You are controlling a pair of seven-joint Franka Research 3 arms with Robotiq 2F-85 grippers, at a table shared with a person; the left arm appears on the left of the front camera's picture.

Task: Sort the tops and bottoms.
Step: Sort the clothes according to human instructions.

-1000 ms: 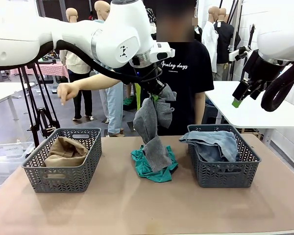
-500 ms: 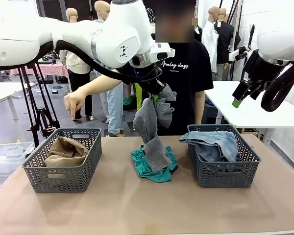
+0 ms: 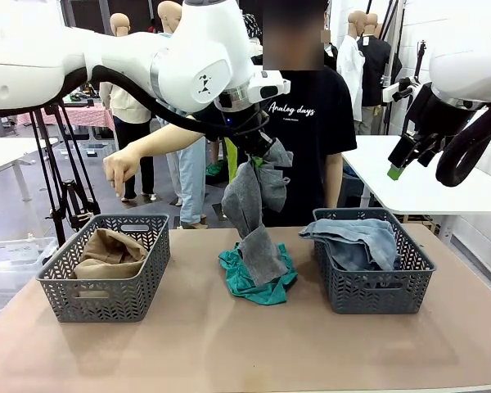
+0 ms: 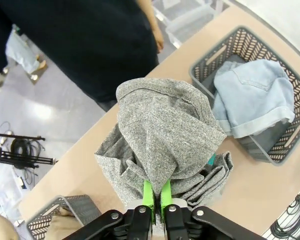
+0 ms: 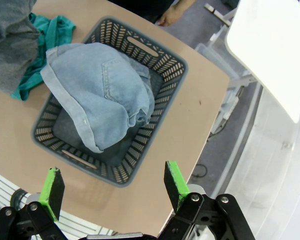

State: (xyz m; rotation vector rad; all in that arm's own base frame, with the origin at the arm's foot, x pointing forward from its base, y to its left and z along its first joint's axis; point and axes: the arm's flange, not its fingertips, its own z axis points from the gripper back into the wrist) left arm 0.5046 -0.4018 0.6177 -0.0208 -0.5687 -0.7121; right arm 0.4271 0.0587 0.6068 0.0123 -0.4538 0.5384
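The sorting is part done, by my reckoning. The left gripper [image 4: 155, 189], high in the middle of the front view, has its jaws pinched narrow on a fold of the grey tee [image 3: 250, 205]. The tee hangs down with its tail brushing the teal tee [image 3: 262, 285], which lies crumpled on the table [image 3: 229, 352] between the two baskets. The right gripper [image 5: 111, 186] hangs at upper right with its jaws wide and nothing in them.

Next, I'd guess, the grey tee must be lifted clear of the teal one and carried towards the left basket [image 3: 106, 304]. The person's hand [image 3: 119, 168] hovers above that basket.

I count three tops: the tan one [image 3: 106, 250] lies in the left basket, the grey is held, the teal waits. There is one pair of bottoms, the denim [image 3: 356, 241], draped in the right basket [image 3: 376, 293].
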